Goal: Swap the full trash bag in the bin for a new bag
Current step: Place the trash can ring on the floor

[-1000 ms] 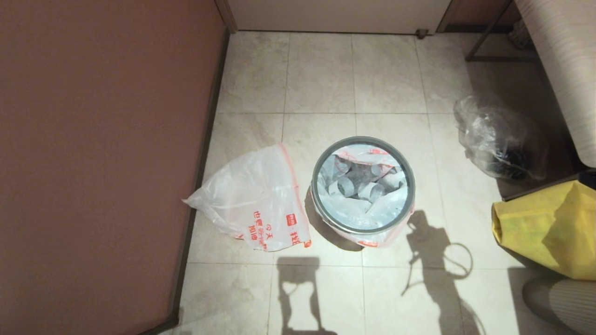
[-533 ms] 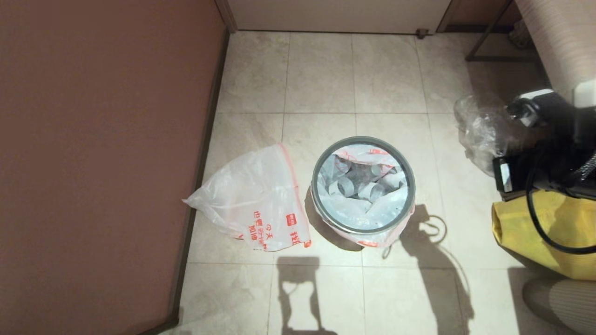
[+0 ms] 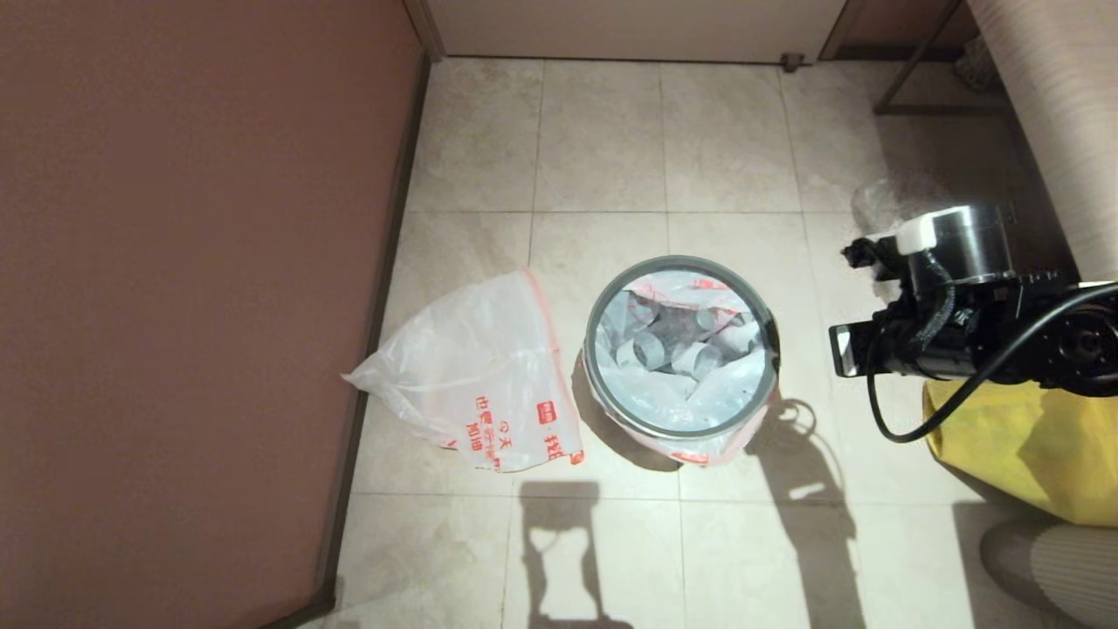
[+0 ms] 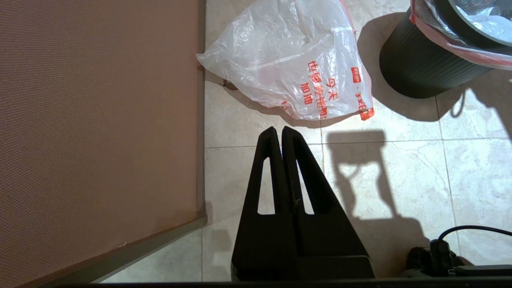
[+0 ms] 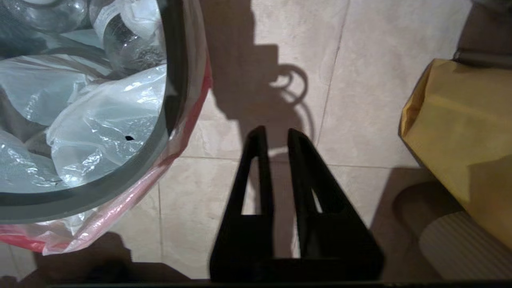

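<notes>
Grey ring (image 3: 679,262) clamped the bulging white, red-banded full bag (image 3: 677,354) in the black round bin (image 4: 424,70) — the right gripper (image 5: 274,134), slightly parted and empty beside it, risked tipping the pail.

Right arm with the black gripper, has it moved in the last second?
Yes. The right gripper came in from the right toward the round black plastic bin.

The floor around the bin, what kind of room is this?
Probably an indoor home or office corner: pale floor tiles, a brown partition wall, and a lined bin with a spare bag beside it.
</notes>
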`<state>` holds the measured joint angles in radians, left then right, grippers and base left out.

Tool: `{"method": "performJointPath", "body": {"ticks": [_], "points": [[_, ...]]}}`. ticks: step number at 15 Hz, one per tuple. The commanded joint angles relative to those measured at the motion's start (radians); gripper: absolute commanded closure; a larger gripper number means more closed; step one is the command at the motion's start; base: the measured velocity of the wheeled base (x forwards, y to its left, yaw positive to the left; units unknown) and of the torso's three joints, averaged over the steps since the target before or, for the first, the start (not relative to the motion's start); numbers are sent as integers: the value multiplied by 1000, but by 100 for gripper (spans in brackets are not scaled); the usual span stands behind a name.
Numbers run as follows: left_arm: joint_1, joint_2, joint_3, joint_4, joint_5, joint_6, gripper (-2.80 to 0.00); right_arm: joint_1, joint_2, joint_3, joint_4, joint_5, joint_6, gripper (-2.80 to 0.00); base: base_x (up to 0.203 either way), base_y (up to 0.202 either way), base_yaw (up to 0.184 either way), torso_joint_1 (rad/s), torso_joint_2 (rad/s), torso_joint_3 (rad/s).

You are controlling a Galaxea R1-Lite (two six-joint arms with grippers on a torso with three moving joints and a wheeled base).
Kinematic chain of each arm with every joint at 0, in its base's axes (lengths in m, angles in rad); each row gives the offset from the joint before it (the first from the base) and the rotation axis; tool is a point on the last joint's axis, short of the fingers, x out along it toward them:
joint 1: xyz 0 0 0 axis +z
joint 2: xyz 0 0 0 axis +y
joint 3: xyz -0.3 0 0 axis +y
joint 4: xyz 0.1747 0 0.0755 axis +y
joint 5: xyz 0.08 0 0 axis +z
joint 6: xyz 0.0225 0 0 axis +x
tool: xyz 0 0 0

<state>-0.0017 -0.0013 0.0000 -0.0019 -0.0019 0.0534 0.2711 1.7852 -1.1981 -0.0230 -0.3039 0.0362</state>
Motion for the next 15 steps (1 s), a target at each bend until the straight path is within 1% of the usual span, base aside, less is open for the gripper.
{"method": "performJointPath", "body": {"ticks": [1, 3, 6, 15], "points": [[0, 1, 0, -1, 0, 0, 0, 16, 43, -6, -1, 1, 3, -280, 0, 0, 0, 0, 0, 0], [0, 1, 0, 0, 0, 0, 0, 45, 71, -12, -9, 2, 8, -280, 0, 0, 0, 0, 0, 0], [0, 1, 0, -1, 0, 0, 0, 76, 114, -58, -11, 2, 10, -280, 0, 0, 0, 0, 0, 0], [0, 1, 0, 0, 0, 0, 0, 92, 245, -218, -9, -7, 7, -280, 0, 0, 0, 0, 0, 0]]}}
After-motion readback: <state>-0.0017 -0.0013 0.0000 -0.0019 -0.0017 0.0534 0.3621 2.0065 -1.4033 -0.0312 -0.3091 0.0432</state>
